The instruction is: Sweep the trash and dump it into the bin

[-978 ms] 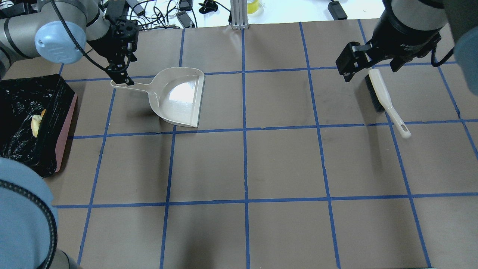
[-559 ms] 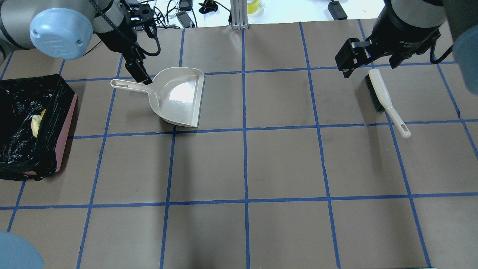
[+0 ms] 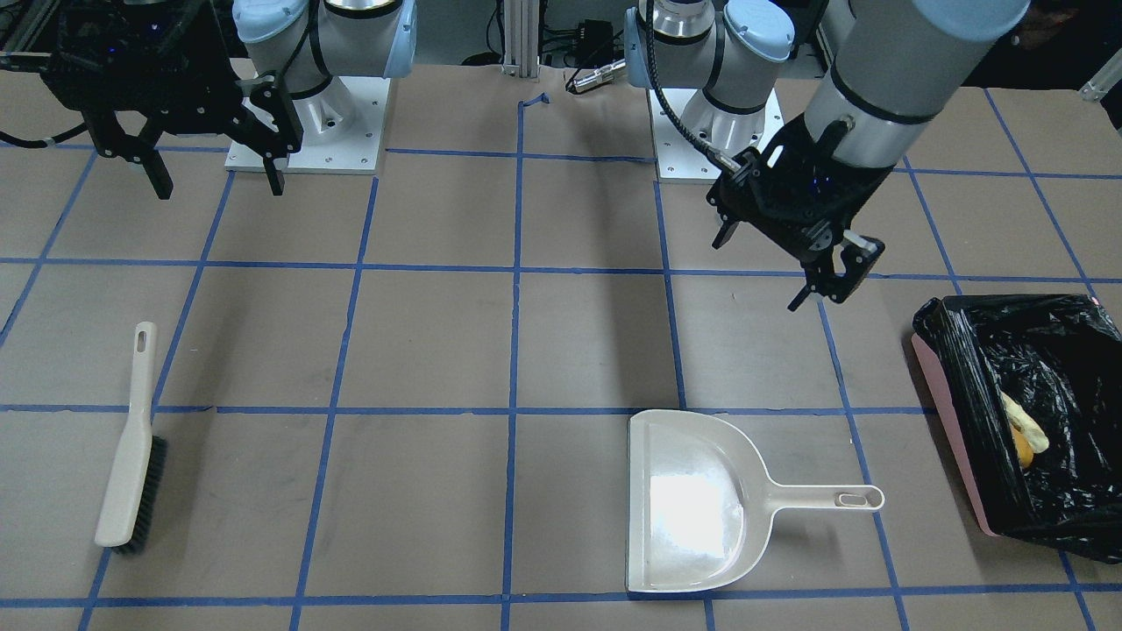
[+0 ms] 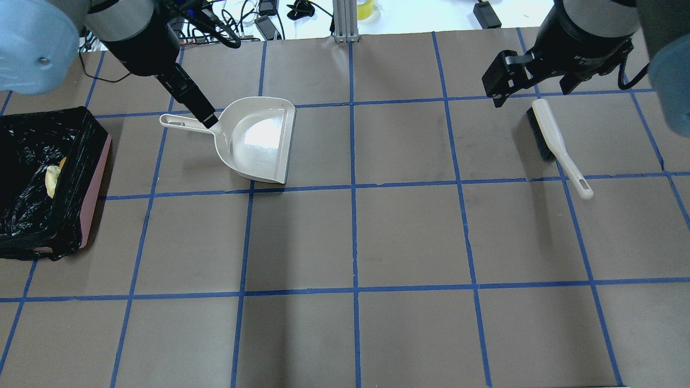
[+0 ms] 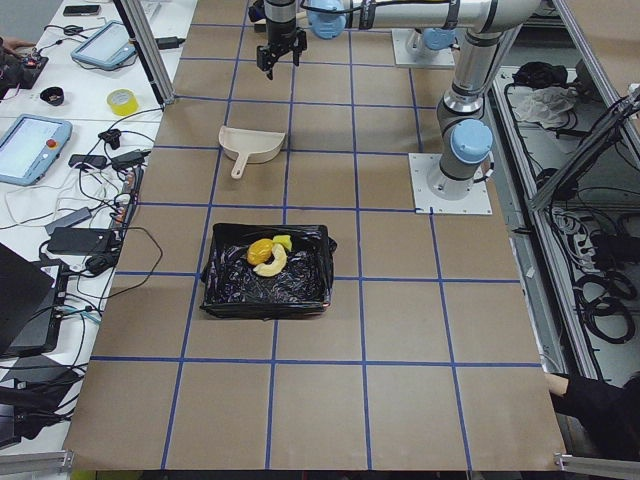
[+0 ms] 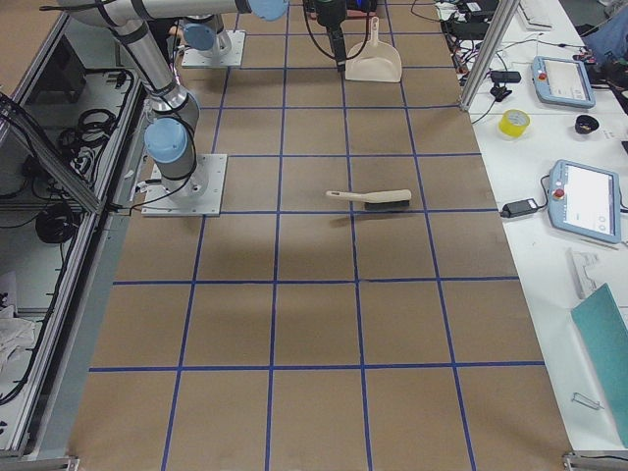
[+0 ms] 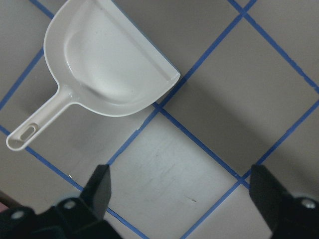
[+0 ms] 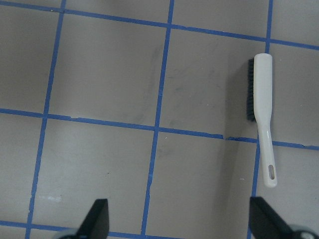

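The bin [image 4: 94,188] is pink with a black bag liner and stands at the table's left edge; it also shows in the front view [image 3: 951,438]. The trash lies inside it: the golden roll [image 5: 260,249], the pastry piece [image 5: 271,266] and the sponge [image 5: 284,241]. My left gripper [image 3: 761,273] is open and empty, raised above the table on the robot's side of the cream dustpan [image 4: 259,140]. The left wrist view shows its fingers [image 7: 99,186] spread wide beside the dustpan [image 7: 104,64]. My right gripper [image 3: 219,186] is open and empty, raised near the cream brush [image 4: 555,143].
The dustpan [image 3: 692,499] lies flat and empty, handle pointing toward the bin. The brush [image 3: 131,447] lies on the far side of the table, also seen in the right wrist view [image 8: 261,104]. Brown paper with blue tape lines covers the table [image 4: 356,242].
My left gripper has left the dustpan's handle end, moved right and risen. The dustpan has stayed put. My right gripper has stayed above the brush.
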